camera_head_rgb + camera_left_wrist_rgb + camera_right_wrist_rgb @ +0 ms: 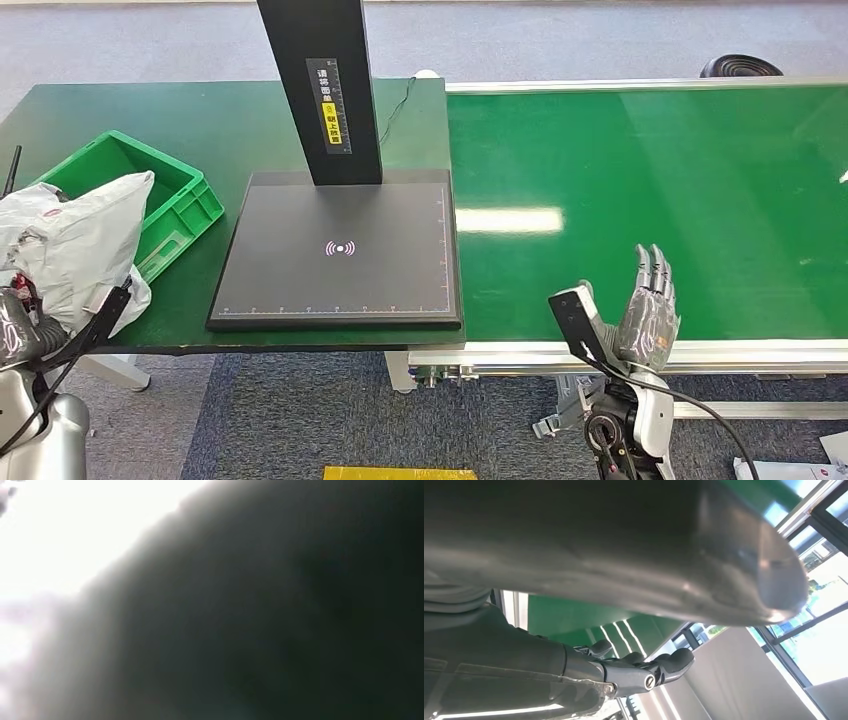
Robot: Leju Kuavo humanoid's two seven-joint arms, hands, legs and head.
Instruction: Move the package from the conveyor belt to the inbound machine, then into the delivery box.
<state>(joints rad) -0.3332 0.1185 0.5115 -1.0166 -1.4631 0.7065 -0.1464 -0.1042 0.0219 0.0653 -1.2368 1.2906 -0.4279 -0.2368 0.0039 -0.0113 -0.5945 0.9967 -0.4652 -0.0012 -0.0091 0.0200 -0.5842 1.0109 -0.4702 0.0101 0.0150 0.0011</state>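
— At your far left, what are you seeing over the table edge?

— One package (75,245), a crumpled white-grey poly bag, is sitting up against the robot's left arm, overlapping the near corner of one green delivery box (165,195). You are not getting a clear look at the left hand itself: the bag is covering it in the head view, and the left wrist view is showing nothing but glare and dark blur, so whether the fingers are gripping the bag I cannot tell.

— And moving toward the middle?

— One inbound machine (340,250) is standing on the green table (200,120): a flat black square plate with a white signal mark glowing at its centre, and one black upright post rising from its back edge. Nothing is lying on the plate.

— Further right?

— One green conveyor belt (650,200) is running off to the right, butted against the table.

— And the right hand?

— You are looking at the right hand (645,315) hovering over the belt's near rail, fingers straight and pointing up, close together, holding nothing. The right wrist view is showing its dark fingers (664,667) extended and bare.
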